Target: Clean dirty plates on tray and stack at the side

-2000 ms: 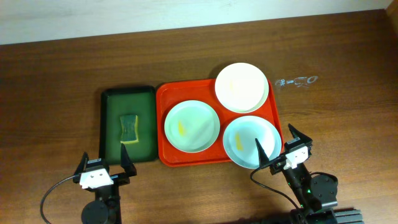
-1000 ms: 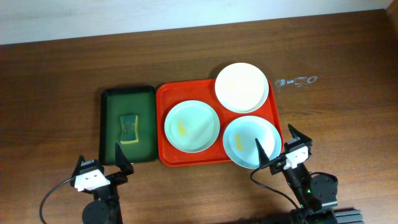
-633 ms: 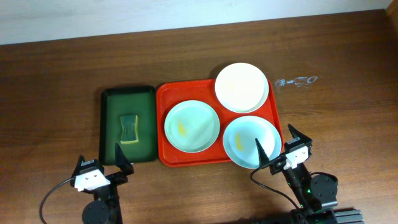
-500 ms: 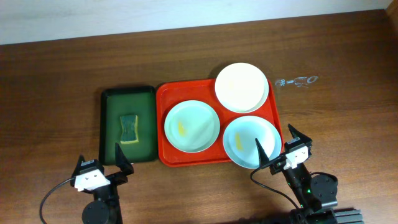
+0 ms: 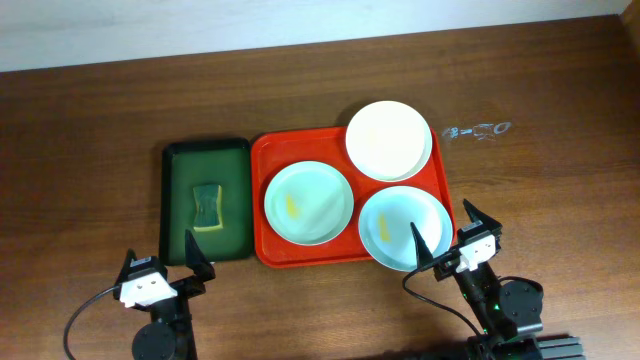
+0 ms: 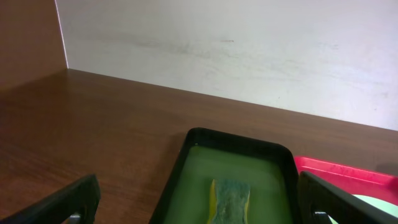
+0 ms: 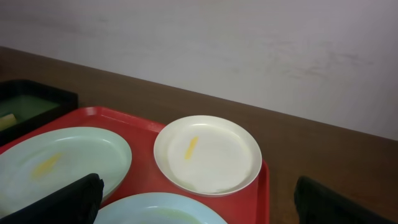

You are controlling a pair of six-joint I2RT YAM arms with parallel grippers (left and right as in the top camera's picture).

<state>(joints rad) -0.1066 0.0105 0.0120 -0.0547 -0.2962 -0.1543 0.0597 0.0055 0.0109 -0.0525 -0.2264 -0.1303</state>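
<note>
The orange-red tray (image 5: 300, 147) holds three plates: a mint-blue plate (image 5: 308, 202) at left with a yellow smear, a mint-blue plate (image 5: 404, 227) at front right, and a cream-white plate (image 5: 389, 140) overhanging the back right corner. My left gripper (image 5: 165, 262) is open and empty near the front edge, just before the green tray. My right gripper (image 5: 447, 232) is open and empty over the near edge of the front-right plate. The right wrist view shows the cream plate (image 7: 208, 152) with a yellow smear, the left plate (image 7: 62, 162) and the near plate (image 7: 161, 211).
A dark green tray (image 5: 175, 200) with a yellow-green sponge (image 5: 207, 205) lies left of the red tray, touching it. The left wrist view shows the same tray (image 6: 186, 155) and sponge (image 6: 231, 198). A small clear object (image 5: 478, 130) lies on the table at back right.
My left gripper has shifted slightly left since two seconds ago. The right gripper and the plates have not moved.
</note>
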